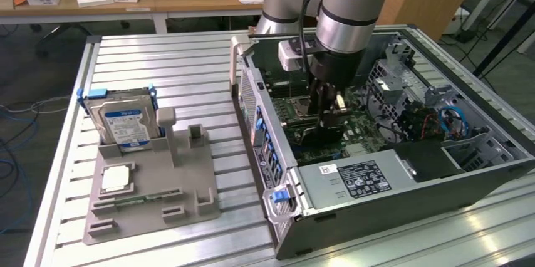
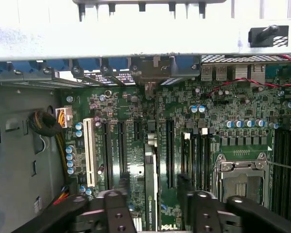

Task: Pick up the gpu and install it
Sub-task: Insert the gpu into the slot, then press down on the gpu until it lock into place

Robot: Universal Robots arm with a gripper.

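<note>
The gpu (image 2: 151,184) stands on edge on the green motherboard (image 2: 233,111) inside the open computer case (image 1: 376,179). I see its thin top edge with a printed label, running in line with the expansion slots, and its far end reaches the case's rear wall. My gripper (image 2: 156,200) hangs just above the card with one black finger (image 2: 117,208) on each side and a gap between each finger and the card. The gripper is open. In the exterior view the gripper (image 1: 327,120) is down inside the case over the board, with the dark gpu (image 1: 321,134) under it.
A white slot (image 2: 89,153) and several black slots lie beside the card, and the CPU socket (image 2: 240,177) is close by. On the table stands a grey fixture (image 1: 146,210) holding a blue-labelled hard drive (image 1: 121,123) and a memory stick (image 1: 138,199). A desk stands behind the table.
</note>
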